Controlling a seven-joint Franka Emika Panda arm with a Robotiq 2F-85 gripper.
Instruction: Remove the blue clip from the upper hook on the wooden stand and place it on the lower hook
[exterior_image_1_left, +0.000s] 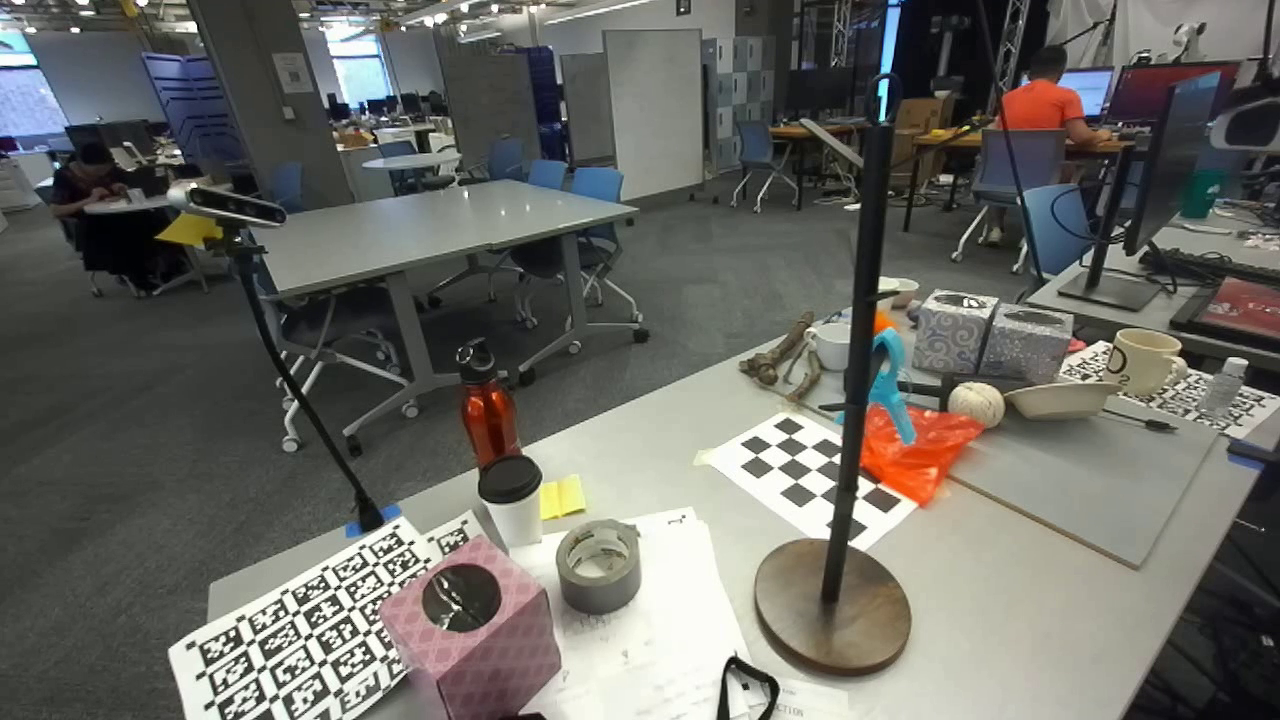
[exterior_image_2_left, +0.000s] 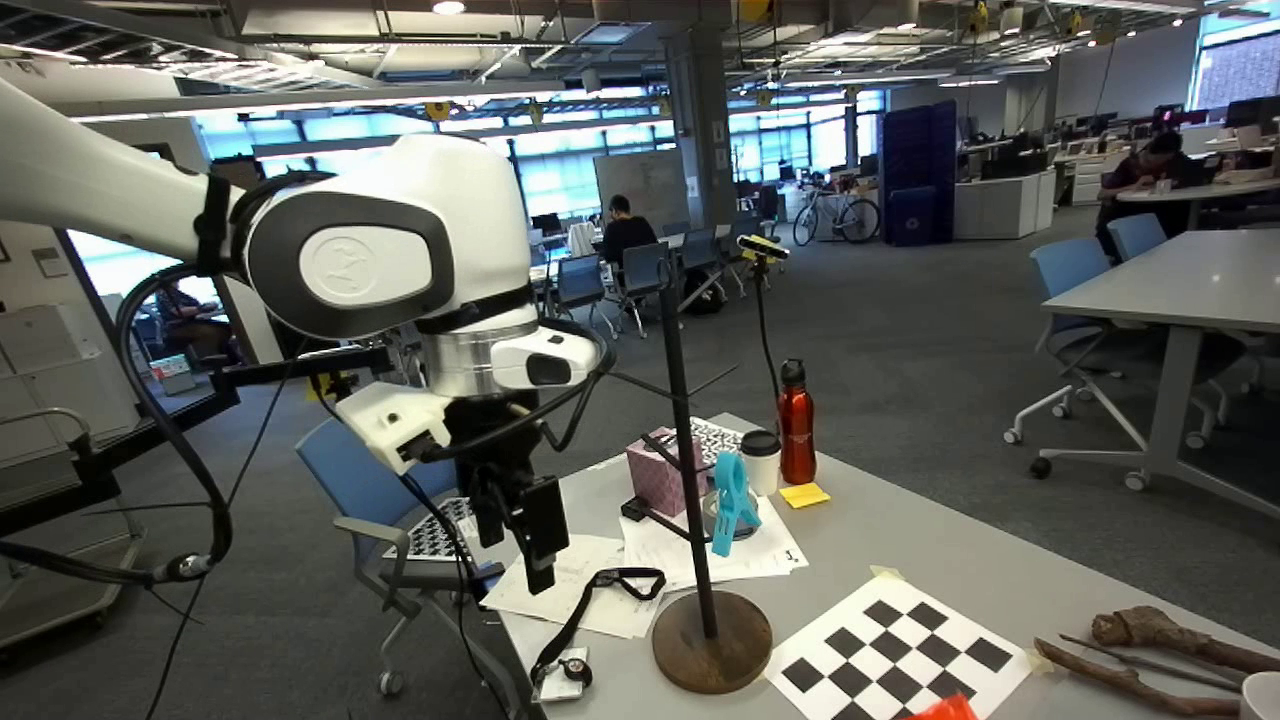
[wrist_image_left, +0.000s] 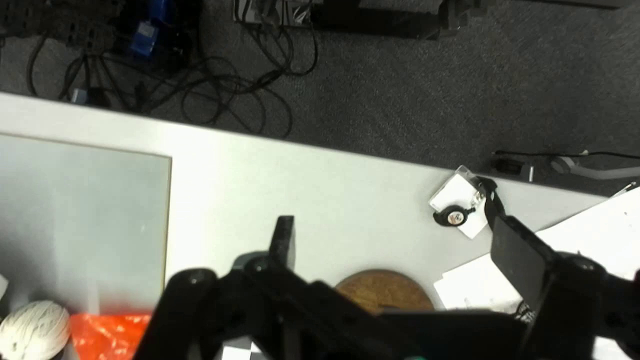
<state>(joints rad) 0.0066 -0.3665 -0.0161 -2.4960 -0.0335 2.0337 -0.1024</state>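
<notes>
The wooden stand has a thin dark pole (exterior_image_1_left: 862, 340) (exterior_image_2_left: 683, 420) with short side pegs and a round brown base (exterior_image_1_left: 800, 610) (exterior_image_2_left: 690, 655). The light-blue clip (exterior_image_1_left: 887, 385) (exterior_image_2_left: 732, 505) hangs on the stand beside the pole, about mid-height, in both exterior views; which peg holds it is hard to tell. My gripper (exterior_image_2_left: 520, 545) is left of the pole in that exterior view, fingers down, apart from stand and clip. In the wrist view my gripper (wrist_image_left: 400, 247) is open and empty. The base (wrist_image_left: 382, 287) shows partly behind the gripper; a teal sliver at the bottom edge may be the clip.
A lanyard with badge (exterior_image_2_left: 590, 620) (wrist_image_left: 457, 200) lies near the table edge. A pink tissue box (exterior_image_1_left: 475, 630), tape roll (exterior_image_1_left: 598, 565), cup (exterior_image_1_left: 512, 500) and red bottle (exterior_image_1_left: 488, 415) stand nearby. A checkerboard sheet (exterior_image_2_left: 900, 650) and orange bag (exterior_image_1_left: 920, 450) lie by the base.
</notes>
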